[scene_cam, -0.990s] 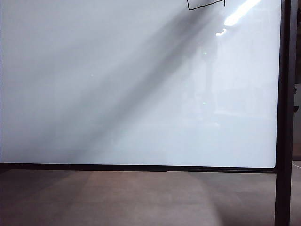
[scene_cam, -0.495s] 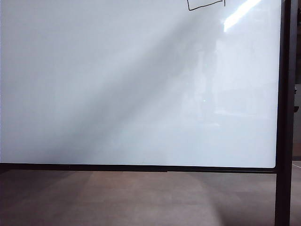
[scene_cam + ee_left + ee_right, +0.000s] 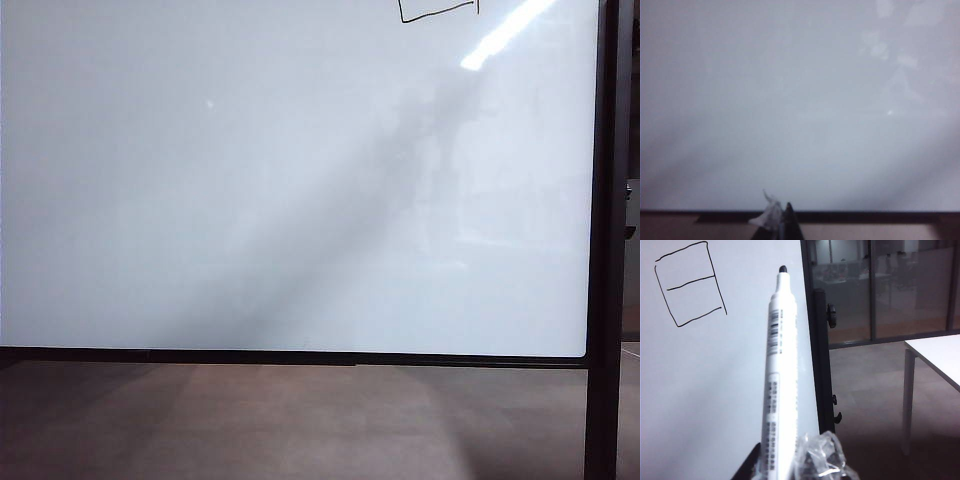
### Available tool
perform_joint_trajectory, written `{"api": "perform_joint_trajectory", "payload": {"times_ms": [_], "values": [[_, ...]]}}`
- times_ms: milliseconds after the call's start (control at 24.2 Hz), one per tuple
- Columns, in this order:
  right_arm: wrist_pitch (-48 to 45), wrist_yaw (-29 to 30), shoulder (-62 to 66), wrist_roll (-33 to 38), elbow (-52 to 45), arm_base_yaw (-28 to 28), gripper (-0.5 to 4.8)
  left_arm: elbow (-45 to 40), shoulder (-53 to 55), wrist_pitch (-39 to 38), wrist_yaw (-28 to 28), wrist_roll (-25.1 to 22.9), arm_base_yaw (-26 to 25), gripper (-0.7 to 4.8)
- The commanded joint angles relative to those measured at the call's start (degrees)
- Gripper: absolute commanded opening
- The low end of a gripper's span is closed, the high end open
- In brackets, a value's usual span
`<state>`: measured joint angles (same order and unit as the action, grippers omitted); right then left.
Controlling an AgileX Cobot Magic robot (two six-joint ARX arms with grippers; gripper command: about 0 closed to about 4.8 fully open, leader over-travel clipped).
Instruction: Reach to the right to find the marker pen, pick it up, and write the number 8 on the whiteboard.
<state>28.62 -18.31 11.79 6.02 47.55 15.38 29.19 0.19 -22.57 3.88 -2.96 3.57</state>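
Note:
The whiteboard [image 3: 250,180] fills the exterior view, and neither arm shows there. Only the lower edge of the number 8 [image 3: 435,14] appears at the top of that view. In the right wrist view the number 8 [image 3: 690,282] is a boxy black outline with a middle bar. My right gripper [image 3: 785,465] is shut on the white marker pen [image 3: 780,365]. Its black tip [image 3: 783,269] points up beside the board, off to the side of the 8. My left gripper [image 3: 782,222] faces the blank whiteboard [image 3: 790,100] with its fingers together and nothing held.
A dark upright post [image 3: 605,240] bounds the board on the right, with clamp knobs [image 3: 831,315] on it. The black lower frame [image 3: 300,356] runs above brown floor [image 3: 300,420]. A white table [image 3: 940,355] and glass partitions [image 3: 890,290] stand beyond the post.
The diagonal shadow across the board has grown fainter and shifted lower. The drawn line at the top is unchanged, and no arm enters the exterior view.

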Motion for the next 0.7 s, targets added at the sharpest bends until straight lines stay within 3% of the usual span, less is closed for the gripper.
{"api": "perform_joint_trajectory", "payload": {"times_ms": [41,165,495,701], "values": [[5.79,0.02,-3.48,-0.04,0.17,0.04,-0.05,-4.07,0.09,0.39,-0.07,0.00,-0.87,-0.05],[9.86,0.09,-6.58,0.04,0.15,0.09,-0.05,-10.14,0.07,0.39,-0.07,0.00,-0.87,-0.05],[10.32,0.74,-10.25,0.44,0.15,0.13,-0.05,-24.70,0.07,0.33,-0.07,0.00,-0.87,-0.05],[10.64,1.77,-10.38,1.46,0.13,0.13,-0.05,-25.40,0.04,2.93,-0.11,0.00,-0.85,-0.05]]}}
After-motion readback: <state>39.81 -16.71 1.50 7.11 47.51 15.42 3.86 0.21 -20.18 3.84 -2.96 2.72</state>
